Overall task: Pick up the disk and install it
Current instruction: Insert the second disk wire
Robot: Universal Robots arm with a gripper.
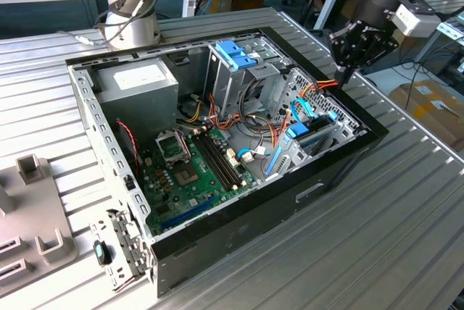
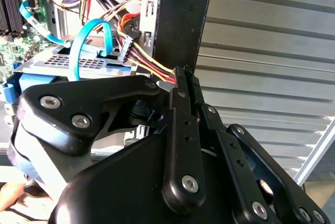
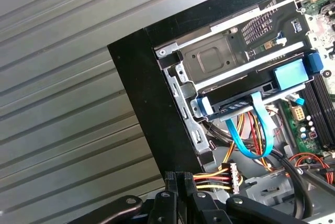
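In the first wrist view my fingers [image 3: 173, 181] are clenched tip to tip; red, yellow and black power wires [image 3: 212, 181] run straight out of them to a small connector [image 3: 233, 174] (pinched or merely passing behind, I cannot tell). Just beyond loops the blue data cable [image 3: 246, 140]. Past that sits the disk [image 3: 235, 106], a dark slab between light-blue rails, already lying in the metal drive cage [image 3: 209, 59] against the black case wall [image 3: 152, 103]. My worry: if the wires slip, the connector swings and snags that blue loop, or meets the disk's socket crooked. Crowding the case wall could also scrape my linkage against it.
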